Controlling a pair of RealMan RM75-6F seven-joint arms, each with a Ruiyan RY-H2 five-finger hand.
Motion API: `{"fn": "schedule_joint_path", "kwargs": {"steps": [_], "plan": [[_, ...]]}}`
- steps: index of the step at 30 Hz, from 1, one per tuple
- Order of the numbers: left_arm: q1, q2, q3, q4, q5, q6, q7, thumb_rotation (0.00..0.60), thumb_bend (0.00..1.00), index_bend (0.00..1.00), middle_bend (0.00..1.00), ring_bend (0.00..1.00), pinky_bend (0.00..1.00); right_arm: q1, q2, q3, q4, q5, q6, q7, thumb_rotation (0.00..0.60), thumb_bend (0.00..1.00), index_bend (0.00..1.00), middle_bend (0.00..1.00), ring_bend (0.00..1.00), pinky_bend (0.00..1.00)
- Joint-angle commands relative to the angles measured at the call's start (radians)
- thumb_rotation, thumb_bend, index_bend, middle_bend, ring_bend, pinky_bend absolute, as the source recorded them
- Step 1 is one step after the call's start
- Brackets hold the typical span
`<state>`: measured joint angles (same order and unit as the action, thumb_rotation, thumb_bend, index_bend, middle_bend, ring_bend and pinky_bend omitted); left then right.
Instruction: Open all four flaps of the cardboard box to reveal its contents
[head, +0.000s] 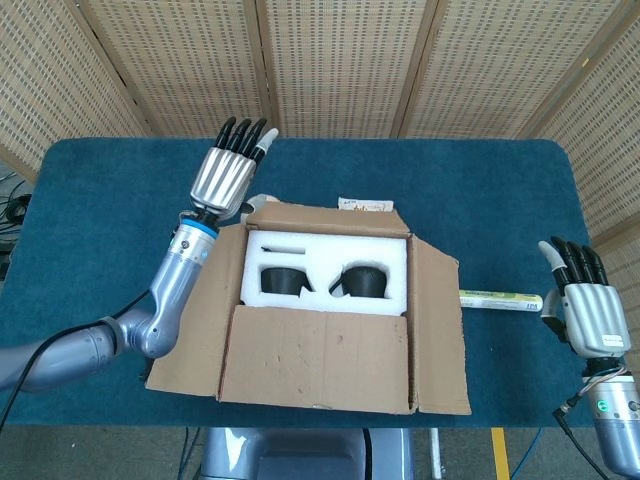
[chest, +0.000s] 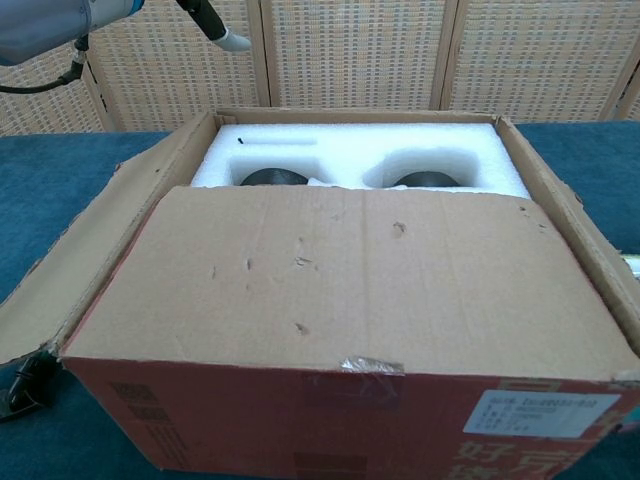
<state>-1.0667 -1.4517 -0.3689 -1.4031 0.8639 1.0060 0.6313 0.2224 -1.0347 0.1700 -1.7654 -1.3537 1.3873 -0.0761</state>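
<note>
The cardboard box (head: 320, 330) stands mid-table. Its far flap (head: 325, 212) is folded back behind the box; in the chest view only its edge (chest: 350, 115) shows. The left flap (head: 195, 320) and right flap (head: 440, 330) hang outward. The near flap (head: 315, 360) (chest: 350, 290) lies flat over the front half. Inside, white foam (head: 330, 250) (chest: 360, 150) cradles two black items (head: 280, 280) (head: 362, 280). My left hand (head: 230, 170) (chest: 212, 20) hovers above the far left corner with straight fingers, holding nothing. My right hand (head: 585, 310) is open at the table's right edge, away from the box.
A yellow-green strip (head: 500, 298) lies between the right flap and my right hand. An orange packet (head: 365, 205) and a white round object (head: 262, 203) peek out behind the box. A small black object (chest: 25, 385) sits under the left flap. Wicker screens stand behind the table.
</note>
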Motion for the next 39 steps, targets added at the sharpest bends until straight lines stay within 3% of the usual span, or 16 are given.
{"fn": "schedule_joint_path", "kwargs": {"steps": [1, 5, 8, 10, 21, 39], "plan": [[0.036, 0.065, -0.032, -0.113, -0.057, -0.049, -0.102, 0.474, 0.23, 0.14, 0.0, 0.0, 0.0, -0.001, 0.002, 0.0, -0.003, 0.0, 0.002, -0.002, 0.6, 0.88, 0.07, 0.05, 0.0, 0.0], [0.069, 0.146, -0.026, -0.215, -0.065, -0.098, -0.167, 0.366, 0.2, 0.3, 0.0, 0.0, 0.0, -0.002, 0.001, 0.0, -0.007, -0.001, 0.003, -0.004, 0.6, 0.88, 0.07, 0.05, 0.0, 0.0], [0.087, 0.192, -0.005, -0.27, -0.045, -0.113, -0.188, 0.239, 0.18, 0.37, 0.0, 0.0, 0.0, 0.0, -0.002, -0.002, -0.01, -0.005, 0.0, -0.007, 0.6, 0.88, 0.07, 0.05, 0.0, 0.0], [0.099, 0.216, 0.007, -0.306, -0.035, -0.121, -0.205, 0.204, 0.16, 0.45, 0.0, 0.0, 0.0, 0.001, -0.002, -0.002, -0.013, -0.007, 0.001, -0.009, 0.6, 0.88, 0.07, 0.05, 0.0, 0.0], [0.151, 0.322, 0.079, -0.467, 0.017, -0.194, -0.317, 0.176, 0.16, 0.49, 0.0, 0.0, 0.0, -0.009, 0.003, -0.006, -0.018, -0.009, 0.011, -0.007, 0.6, 0.88, 0.07, 0.05, 0.0, 0.0], [0.202, 0.327, 0.179, -0.509, 0.164, -0.231, -0.441, 0.164, 0.12, 0.49, 0.0, 0.0, 0.0, -0.019, 0.006, -0.008, -0.008, -0.006, 0.014, 0.011, 0.6, 0.88, 0.07, 0.05, 0.0, 0.0]]}}
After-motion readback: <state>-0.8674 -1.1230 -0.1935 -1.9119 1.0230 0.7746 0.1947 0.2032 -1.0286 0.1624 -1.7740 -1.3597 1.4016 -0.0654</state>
